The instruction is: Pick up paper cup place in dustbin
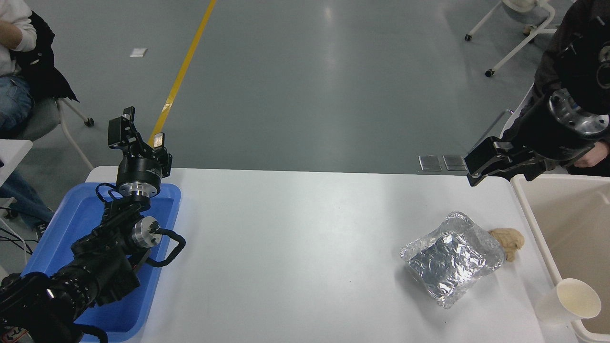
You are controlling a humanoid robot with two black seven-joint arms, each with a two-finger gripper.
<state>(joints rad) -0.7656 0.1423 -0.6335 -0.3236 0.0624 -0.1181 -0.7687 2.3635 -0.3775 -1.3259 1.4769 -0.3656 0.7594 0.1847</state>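
Observation:
The paper cup (567,302) is small and white with a cream inside. It sits at the table's front right corner, right against the dustbin's rim. The dustbin (531,214) is a large beige bin at the table's right edge, cut off by the picture. My right gripper (479,166) hangs open and empty above the table's far right corner, next to the bin's far corner and well away from the cup. My left gripper (138,136) is open and empty, parked above the far end of the blue tray.
A silver foil packet (452,259) lies left of the bin, with a small tan lump (509,239) at its right. A shallow blue tray (71,224) is under my left arm. People sit at the far left (14,57) and far right (576,38).

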